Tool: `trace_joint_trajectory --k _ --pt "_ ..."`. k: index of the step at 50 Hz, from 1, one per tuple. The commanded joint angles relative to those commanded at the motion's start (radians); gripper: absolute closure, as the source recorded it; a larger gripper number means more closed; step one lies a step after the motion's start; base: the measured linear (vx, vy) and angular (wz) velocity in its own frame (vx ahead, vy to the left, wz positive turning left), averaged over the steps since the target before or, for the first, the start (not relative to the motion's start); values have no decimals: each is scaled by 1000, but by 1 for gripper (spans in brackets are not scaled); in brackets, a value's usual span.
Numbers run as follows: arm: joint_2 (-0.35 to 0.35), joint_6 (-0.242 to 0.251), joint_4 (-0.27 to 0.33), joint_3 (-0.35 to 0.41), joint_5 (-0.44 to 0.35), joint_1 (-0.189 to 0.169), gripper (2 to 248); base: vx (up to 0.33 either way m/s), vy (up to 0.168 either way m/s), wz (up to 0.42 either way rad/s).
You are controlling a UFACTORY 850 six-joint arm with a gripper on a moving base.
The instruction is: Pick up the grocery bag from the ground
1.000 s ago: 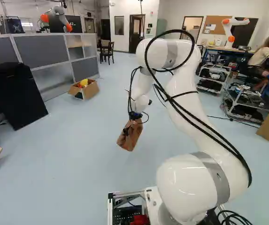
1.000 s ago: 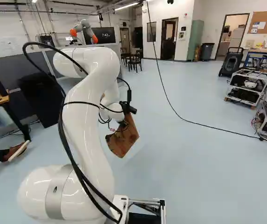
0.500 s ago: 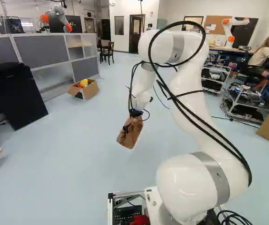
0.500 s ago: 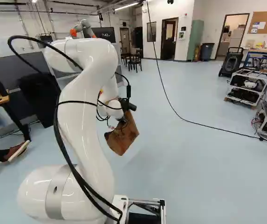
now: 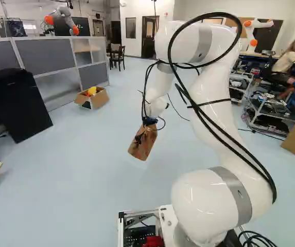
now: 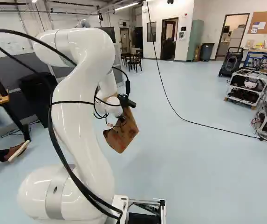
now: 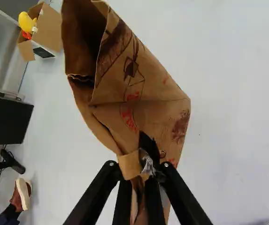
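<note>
In the left base view my gripper [image 5: 146, 128] hangs below the wrist, with the brown paper grocery bag [image 5: 143, 145] under it, off the floor and tilted. The right base view shows the same bag [image 6: 123, 133] in the air beside the arm. Seen from the wrist, the gripper [image 7: 136, 171] is shut on a pinched, crumpled part of the bag [image 7: 146, 108]. The rest of the bag spreads out ahead of the fingers, its open mouth at the far end. Part of the bag between the fingers is hidden.
A cardboard box [image 5: 99, 98] with a yellow thing in it stands by the grey partition [image 5: 43, 56]. A black bin-like object [image 5: 17, 105] stands nearer. Wheeled racks [image 6: 248, 87] stand at the right. A cable [image 6: 194, 122] crosses the floor. Another robot [image 5: 62, 18] is behind the partition.
My arm has drawn back and its upper joints have shifted, while the bag, still in the gripper, has risen slightly. The base has not moved.
</note>
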State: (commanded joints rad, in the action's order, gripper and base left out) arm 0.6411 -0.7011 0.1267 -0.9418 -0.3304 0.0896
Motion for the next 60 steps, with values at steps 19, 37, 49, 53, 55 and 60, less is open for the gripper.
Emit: trace_joint_trajectory --k 19,37,49,53,55,60 --pt "-75 0 0 47 0 1 223 0 0 0" --pt "-129 0 0 84 0 2 223 0 0 0" --pt "-137 0 0 93 0 3 223 0 0 0" --pt "-138 2 0 95 -1 2 223 0 0 0" --pt "-140 3 -1 97 -2 2 223 0 0 0" --pt "-146 8 -1 102 -6 2 223 0 0 0"
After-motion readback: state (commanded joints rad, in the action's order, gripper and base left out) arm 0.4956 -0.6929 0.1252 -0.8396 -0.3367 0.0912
